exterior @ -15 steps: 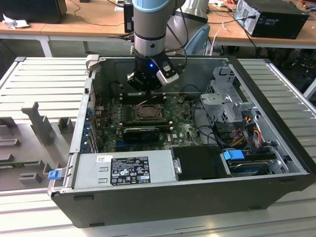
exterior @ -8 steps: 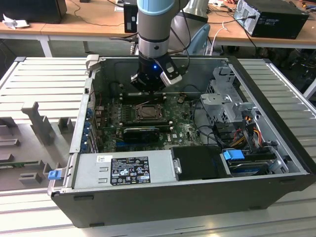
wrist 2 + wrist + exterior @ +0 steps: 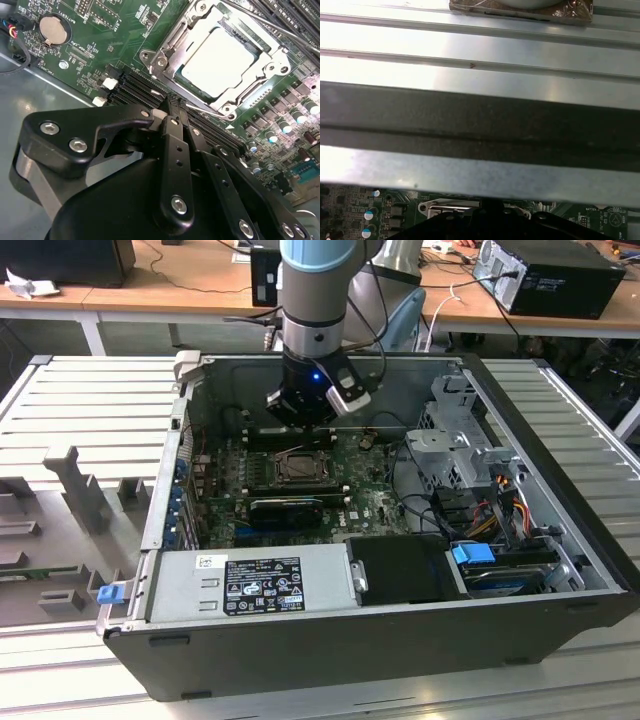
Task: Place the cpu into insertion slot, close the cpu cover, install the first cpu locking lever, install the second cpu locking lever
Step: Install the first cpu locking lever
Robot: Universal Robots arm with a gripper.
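Note:
The cpu (image 3: 220,62), with its pale silver top, lies in the insertion slot (image 3: 298,468) on the green motherboard. The cpu cover (image 3: 167,47), a metal frame plate, lies flat around the chip's edges. One thin locking lever (image 3: 280,27) runs along the socket's far side, and another wire lever (image 3: 210,113) lies along the side nearest the gripper. My gripper (image 3: 172,102) is shut with nothing seen between its fingers, its tip right at that nearer edge of the socket. In the exterior view the gripper (image 3: 300,422) hangs over the board just behind the socket.
Black memory slots (image 3: 135,90) run beside the socket under the gripper. A long black card (image 3: 290,512) sits in front of the socket. The case's metal wall (image 3: 480,120) stands close behind the wrist. A power supply (image 3: 250,580) and drive cage (image 3: 460,440) fill the case's other sides.

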